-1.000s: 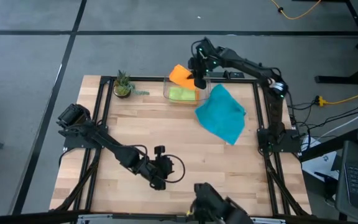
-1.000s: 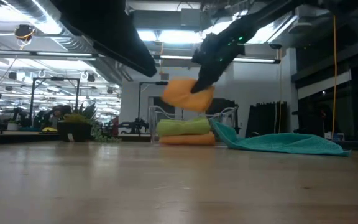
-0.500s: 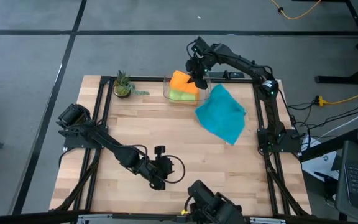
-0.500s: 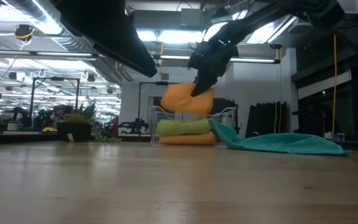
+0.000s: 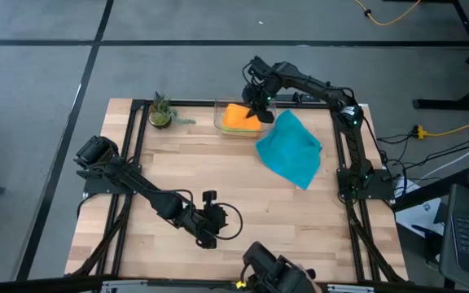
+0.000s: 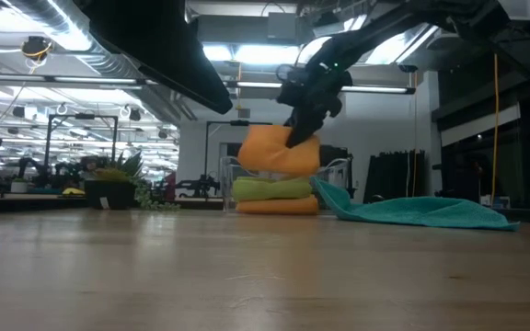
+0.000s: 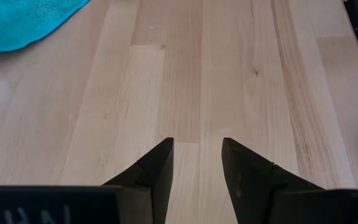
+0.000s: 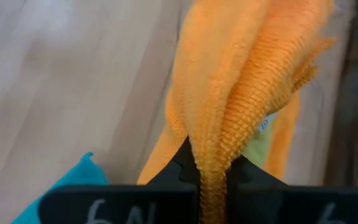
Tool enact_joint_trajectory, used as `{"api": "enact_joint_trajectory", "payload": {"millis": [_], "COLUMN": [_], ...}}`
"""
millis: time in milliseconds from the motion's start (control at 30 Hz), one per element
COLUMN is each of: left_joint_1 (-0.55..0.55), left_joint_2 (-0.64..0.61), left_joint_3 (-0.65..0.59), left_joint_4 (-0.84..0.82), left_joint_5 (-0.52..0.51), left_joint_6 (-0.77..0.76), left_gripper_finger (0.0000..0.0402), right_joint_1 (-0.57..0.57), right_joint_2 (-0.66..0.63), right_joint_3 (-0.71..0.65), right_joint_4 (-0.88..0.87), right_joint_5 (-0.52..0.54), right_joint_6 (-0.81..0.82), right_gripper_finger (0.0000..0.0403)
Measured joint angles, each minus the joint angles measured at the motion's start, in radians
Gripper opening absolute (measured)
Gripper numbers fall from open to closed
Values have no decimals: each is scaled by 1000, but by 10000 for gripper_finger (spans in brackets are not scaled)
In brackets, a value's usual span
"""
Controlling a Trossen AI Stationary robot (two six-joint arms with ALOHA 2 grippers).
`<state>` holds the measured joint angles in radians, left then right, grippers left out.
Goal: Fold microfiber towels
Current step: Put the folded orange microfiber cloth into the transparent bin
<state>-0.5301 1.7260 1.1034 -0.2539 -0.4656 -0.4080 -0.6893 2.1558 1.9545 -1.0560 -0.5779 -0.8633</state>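
Note:
A folded orange towel (image 5: 238,116) hangs from my right gripper (image 5: 258,106) over the clear bin (image 5: 221,122) at the table's far side; it also shows in the low view (image 6: 279,152). In the bin lie a folded lime green towel (image 6: 270,188) on another orange towel (image 6: 274,207). A teal towel (image 5: 291,149) lies spread on the table right of the bin, one corner (image 6: 325,191) against the bin's wall. My left gripper (image 7: 196,163) is open and empty, low over the table's near part (image 5: 210,220). My right gripper pinches the folded orange towel between its two fingers at a bunched fold of several layers (image 8: 213,163), on the towel's right side. The fingers come from above, slanting down (image 6: 302,129). The towel hangs below them, its underside just above or on the green towel; I cannot tell which.
A small potted plant (image 5: 160,111) stands at the far left, beside the bin. The black frame rails (image 5: 129,155) run along the table's sides. Bare wood (image 5: 218,175) lies between the bin and my left gripper.
My right gripper has gone down and a little toward the table's near edge with the orange towel. The towel, which hung higher over the bin's edge, has come down over the green towel and now covers it from above.

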Motion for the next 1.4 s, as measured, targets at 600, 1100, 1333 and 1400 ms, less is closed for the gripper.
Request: {"api": "enact_joint_trajectory", "payload": {"millis": [600,1100,1333,1400], "left_joint_1": [0,0,0,0], "left_joint_2": [0,0,0,0], "left_joint_3": [0,0,0,0], "left_joint_4": [1,0,0,0], "left_joint_5": [0,0,0,0], "left_joint_6": [-2,-1,0,0], "left_gripper_finger": [130,130,130,130], "right_joint_1": [38,40,43,45], "right_joint_2": [86,86,86,86], "right_joint_3": [-1,-1,54,99], "right_joint_4": [25,60,62,24], "right_joint_5": [99,276,381,388], "right_joint_6": [76,176,175,178], "right_gripper_finger": [87,231,272,272]}}
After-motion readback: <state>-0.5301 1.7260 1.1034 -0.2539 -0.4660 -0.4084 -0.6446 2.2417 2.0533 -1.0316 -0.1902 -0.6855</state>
